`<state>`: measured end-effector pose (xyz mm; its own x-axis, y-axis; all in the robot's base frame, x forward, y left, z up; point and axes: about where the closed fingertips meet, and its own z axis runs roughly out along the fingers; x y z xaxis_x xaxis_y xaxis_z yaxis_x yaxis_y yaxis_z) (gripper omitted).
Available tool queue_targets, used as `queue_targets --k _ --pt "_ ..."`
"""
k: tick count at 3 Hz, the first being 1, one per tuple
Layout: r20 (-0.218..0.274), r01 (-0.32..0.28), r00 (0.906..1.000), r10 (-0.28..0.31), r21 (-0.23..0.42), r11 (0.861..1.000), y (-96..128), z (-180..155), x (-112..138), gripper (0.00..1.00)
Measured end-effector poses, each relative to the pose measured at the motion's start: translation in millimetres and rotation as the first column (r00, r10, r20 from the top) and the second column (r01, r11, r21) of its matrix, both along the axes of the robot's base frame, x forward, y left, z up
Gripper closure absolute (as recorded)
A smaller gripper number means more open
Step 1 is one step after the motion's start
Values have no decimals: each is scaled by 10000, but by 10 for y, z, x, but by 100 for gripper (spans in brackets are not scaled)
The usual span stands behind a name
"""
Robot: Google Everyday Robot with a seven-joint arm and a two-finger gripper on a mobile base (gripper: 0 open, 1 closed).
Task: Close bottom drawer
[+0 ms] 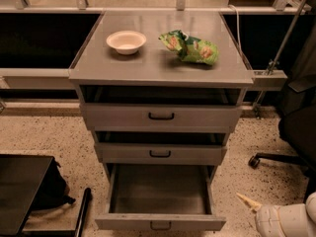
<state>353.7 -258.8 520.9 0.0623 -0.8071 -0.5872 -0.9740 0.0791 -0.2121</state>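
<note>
The grey three-drawer cabinet (160,73) stands in the middle of the camera view. Its bottom drawer (160,223) is pulled far out and its inside is empty. A small dark pull handle sits in the middle of its flat front, near the lower edge of the view. The middle drawer (160,153) and the top drawer (160,116) each stick out a little. My gripper (249,202) is low at the bottom right, just right of the bottom drawer's front corner and apart from it. Only its pale pointed end and white wrist show.
A white bowl (126,41) and a green snack bag (190,47) lie on the cabinet top. A black bag and dark panel (29,191) are on the floor at the left. An office chair base (284,159) is at the right. The floor is speckled.
</note>
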Motion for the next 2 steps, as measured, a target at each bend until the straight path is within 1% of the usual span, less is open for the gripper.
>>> queue_targets --k 1,2 --pt "389 222 9990 -241 487 9986 -196 -245 -53 0" --pt "1254 426 9901 -638 1653 9853 -564 -603 -83 0"
